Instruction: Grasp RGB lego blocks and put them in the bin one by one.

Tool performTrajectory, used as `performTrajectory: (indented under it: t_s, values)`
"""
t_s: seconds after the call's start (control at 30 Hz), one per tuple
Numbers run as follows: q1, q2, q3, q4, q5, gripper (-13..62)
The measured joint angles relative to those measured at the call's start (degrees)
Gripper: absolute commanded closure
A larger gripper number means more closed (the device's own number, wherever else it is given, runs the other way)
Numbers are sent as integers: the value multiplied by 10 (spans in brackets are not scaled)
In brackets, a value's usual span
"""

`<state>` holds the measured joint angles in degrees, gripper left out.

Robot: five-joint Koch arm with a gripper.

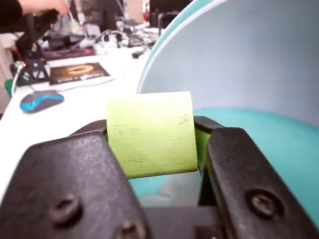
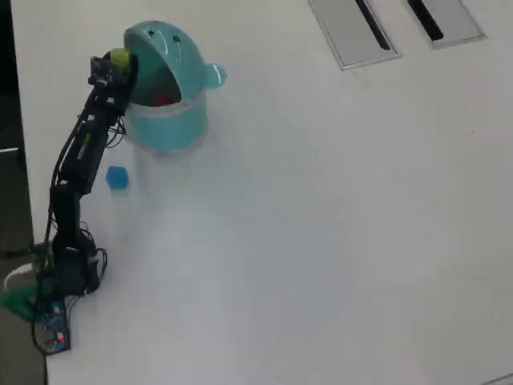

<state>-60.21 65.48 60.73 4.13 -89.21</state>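
My gripper (image 1: 152, 134) is shut on the yellow-green block (image 1: 149, 133), which fills the space between the two black jaws in the wrist view. In the overhead view the gripper (image 2: 120, 62) holds the block (image 2: 120, 57) at the left rim of the teal bin (image 2: 172, 120), right at its opening. The bin's hooded lid (image 1: 239, 55) and teal rim (image 1: 279, 144) lie just beyond the block. The red block (image 2: 164, 100) lies inside the bin. The blue block (image 2: 117, 178) lies on the table beside the arm, in front of the bin.
Two flat grey panels (image 2: 353, 30) lie at the top right of the white table (image 2: 321, 224). The arm's base (image 2: 56, 281) stands at the left edge. A blue mouse (image 1: 41, 100) and a cluttered desk show beyond the bin in the wrist view.
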Motion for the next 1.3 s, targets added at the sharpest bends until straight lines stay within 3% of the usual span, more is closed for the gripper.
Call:
performTrajectory:
  t_s: [0.27, 0.57, 0.93, 1.3]
  values:
    - [2, 0, -2, 18, -72, 207]
    - [4, 25, 4, 54, -114, 193]
    - [-8, 156, 108, 133, -114, 192]
    - [-13, 316, 345, 158, -112, 192]
